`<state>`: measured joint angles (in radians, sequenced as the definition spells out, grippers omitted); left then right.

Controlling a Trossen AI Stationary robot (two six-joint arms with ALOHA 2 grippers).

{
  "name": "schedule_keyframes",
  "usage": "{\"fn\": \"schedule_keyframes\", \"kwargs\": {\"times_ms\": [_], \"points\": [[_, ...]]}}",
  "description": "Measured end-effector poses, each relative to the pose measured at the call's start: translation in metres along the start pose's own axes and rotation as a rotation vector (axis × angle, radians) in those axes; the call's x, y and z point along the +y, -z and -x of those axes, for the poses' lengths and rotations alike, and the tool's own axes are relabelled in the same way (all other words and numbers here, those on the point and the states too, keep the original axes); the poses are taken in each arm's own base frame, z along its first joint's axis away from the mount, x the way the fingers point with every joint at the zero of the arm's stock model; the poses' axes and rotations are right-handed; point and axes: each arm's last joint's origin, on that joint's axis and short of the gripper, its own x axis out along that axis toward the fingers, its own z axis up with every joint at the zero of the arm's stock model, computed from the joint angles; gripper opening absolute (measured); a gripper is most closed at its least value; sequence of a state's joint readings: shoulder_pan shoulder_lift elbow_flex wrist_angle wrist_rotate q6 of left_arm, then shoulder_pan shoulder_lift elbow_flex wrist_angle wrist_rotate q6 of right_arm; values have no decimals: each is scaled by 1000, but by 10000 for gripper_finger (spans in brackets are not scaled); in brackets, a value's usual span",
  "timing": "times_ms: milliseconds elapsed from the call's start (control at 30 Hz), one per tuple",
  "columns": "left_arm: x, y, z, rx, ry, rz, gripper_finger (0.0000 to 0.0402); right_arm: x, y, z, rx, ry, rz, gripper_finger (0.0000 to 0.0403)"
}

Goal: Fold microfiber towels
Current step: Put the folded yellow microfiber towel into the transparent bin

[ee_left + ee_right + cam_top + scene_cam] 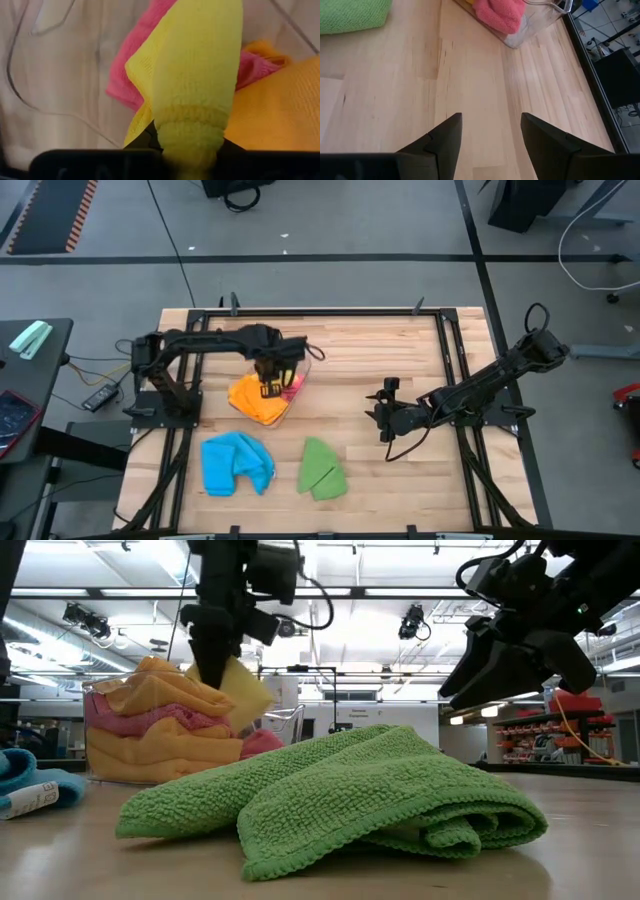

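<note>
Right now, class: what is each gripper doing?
Left gripper: shut on the yellow towel.
Right gripper: open, holding nothing.

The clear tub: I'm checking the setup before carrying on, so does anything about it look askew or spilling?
Yes. The clear tub is heaped with orange towels above its rim, and a pink towel bulges out. The left end effector pinches a yellow towel over it.
</note>
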<state>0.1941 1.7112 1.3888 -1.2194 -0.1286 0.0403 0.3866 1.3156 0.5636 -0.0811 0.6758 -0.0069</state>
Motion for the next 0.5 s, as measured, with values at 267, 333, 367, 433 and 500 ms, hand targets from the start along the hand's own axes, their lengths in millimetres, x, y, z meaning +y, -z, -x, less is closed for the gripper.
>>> {"fn": "schedule_keyframes", "kwargs": {"times_ms": [267,333,367,433,500], "points": [[20,0,0,-49,282,124,53,0,0,0,-1,0,1,212],[22,-2,0,-63,283,128,57,0,0,0,-1,-4,2,212],[22,-2,0,-66,283,129,58,1,0,0,-2,-6,2,212],[22,-2,0,-69,283,126,54,1,0,0,-2,-6,4,212],[22,-2,-2,-70,284,124,47,1,0,0,-2,-6,4,212]]}}
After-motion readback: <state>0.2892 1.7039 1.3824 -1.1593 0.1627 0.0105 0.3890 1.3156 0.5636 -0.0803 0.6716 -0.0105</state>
